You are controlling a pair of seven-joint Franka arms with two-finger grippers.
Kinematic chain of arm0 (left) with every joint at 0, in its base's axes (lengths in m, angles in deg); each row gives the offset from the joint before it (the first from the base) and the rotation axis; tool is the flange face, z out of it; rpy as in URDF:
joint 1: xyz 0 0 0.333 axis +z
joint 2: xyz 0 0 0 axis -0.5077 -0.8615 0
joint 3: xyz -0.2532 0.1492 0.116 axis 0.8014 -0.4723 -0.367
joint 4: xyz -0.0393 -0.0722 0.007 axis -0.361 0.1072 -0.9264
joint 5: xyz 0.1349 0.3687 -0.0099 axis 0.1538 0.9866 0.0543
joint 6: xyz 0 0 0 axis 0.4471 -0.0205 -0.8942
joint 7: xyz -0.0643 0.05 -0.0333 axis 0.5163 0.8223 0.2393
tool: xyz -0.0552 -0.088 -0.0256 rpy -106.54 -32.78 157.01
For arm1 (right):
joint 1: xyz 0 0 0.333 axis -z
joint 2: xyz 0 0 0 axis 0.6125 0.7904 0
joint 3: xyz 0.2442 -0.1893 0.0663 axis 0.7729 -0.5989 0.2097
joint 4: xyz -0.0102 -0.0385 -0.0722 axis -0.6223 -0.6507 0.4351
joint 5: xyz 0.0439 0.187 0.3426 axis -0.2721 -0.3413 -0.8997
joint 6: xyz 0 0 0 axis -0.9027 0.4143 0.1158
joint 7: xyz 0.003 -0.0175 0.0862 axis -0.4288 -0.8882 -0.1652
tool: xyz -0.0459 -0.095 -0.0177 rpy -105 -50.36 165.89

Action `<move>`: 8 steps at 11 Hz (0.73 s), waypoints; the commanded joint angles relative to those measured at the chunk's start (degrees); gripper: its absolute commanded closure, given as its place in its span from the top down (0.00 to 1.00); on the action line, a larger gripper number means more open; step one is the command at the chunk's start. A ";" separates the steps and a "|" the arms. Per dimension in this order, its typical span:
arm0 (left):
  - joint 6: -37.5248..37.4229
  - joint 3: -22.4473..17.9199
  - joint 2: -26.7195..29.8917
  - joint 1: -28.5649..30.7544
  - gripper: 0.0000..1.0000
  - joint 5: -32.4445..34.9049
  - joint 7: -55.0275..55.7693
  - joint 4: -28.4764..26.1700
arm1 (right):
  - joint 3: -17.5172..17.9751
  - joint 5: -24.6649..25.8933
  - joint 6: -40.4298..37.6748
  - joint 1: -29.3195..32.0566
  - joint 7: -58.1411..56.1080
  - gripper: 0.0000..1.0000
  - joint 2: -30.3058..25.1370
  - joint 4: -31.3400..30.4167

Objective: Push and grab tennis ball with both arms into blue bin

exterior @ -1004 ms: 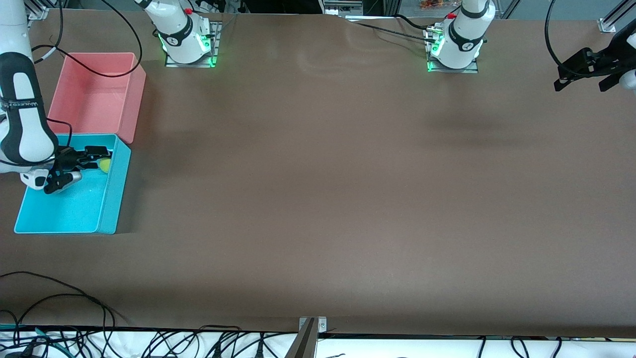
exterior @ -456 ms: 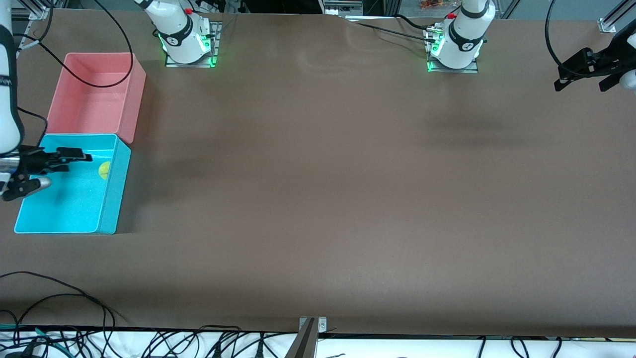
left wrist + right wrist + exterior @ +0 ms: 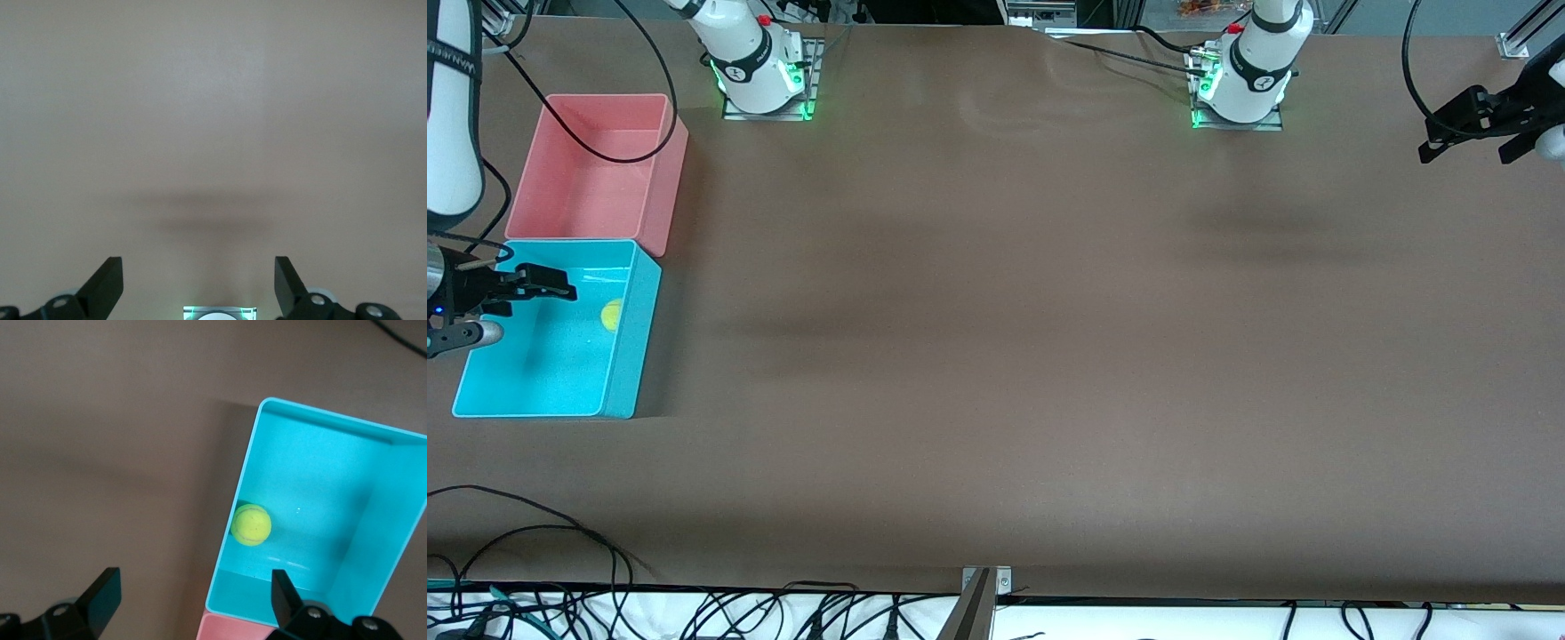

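Yellow-green tennis ball (image 3: 611, 315) lying inside blue bin (image 3: 631, 356); task apparently done. Right end effector (image 3: 503, 302) spread above bin; left end effector (image 3: 1467, 133) spread, waiting at surface edge.

A wide brown table (image 3: 996, 356), black cables (image 3: 560, 613) along its near edge.

Even overhead light, soft table (image 3: 996, 356) shadows, perhaps slight haze

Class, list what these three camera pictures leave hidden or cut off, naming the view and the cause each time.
- Front view: right gripper over the cyan rectangular plastic bin; its arm runs off the picture's edge.
- Front view: left gripper is cut by the edge.
- Right wrist view: pink plastic bin shows only a corner.
- Left wrist view: brown table and part of a white robot base; no fuzzy yellow-green tennis ball.
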 commanded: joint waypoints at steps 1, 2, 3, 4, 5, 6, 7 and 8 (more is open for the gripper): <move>-1.28 0.08 -0.62 0.01 1.00 0.73 0.49 1.58 | -0.43 1.32 -6.72 -0.65 5.50 1.00 -0.25 7.79; -1.28 0.08 -0.62 0.01 1.00 0.82 0.49 1.58 | -0.43 1.15 -8.84 -0.65 6.03 1.00 -0.25 10.43; -1.28 0.08 -0.62 0.01 1.00 0.73 0.49 1.58 | -0.35 0.97 -10.69 -0.74 7.77 1.00 -0.25 12.37; -1.28 0.08 -0.62 0.01 1.00 0.73 0.49 1.58 | -0.34 0.80 -12.44 -0.74 9.70 1.00 -0.42 13.78; -1.28 0.08 -0.62 0.01 1.00 0.73 0.49 1.58 | -0.08 0.62 -12.90 -0.92 11.38 1.00 -1.12 14.76; -1.28 0.08 -0.62 0.01 1.00 0.82 0.49 1.58 | -0.08 0.53 -12.99 -0.92 13.22 1.00 -2.61 14.77; -1.28 0.08 -0.62 0.01 1.00 0.82 0.49 1.58 | 0.09 0.88 -12.99 -1.09 14.63 1.00 -2.97 14.77; -1.28 0.08 -0.62 0.01 1.00 0.82 0.49 1.67 | 1.92 1.58 -12.21 -1.18 15.95 1.00 -5.50 13.11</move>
